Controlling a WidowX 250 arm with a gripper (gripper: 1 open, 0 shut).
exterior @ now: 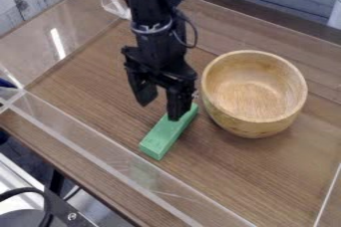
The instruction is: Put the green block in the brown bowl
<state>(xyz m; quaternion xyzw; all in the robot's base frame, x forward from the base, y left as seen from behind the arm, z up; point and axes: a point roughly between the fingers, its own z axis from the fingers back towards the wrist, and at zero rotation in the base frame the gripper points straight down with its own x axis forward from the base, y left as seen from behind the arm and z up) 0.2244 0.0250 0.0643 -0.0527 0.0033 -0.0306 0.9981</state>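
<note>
Claw (163,99) spread wide, nothing gripped, just above far end of green block (170,132); whether fingertips touch it, hard to say from this angle. Green block lies flat on worktop (94,102), outside brown bowl (250,93) and near its rim. Bowl upright, hollow facing up. Black arm (150,2) reaches in from far side.

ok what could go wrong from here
The tool overhangs the far end of the green block, so closing there may catch only that end and let the block swing or slip. The brown bowl stands right beside the block, so a sideways nudge could push block or tool against its wall.
</note>
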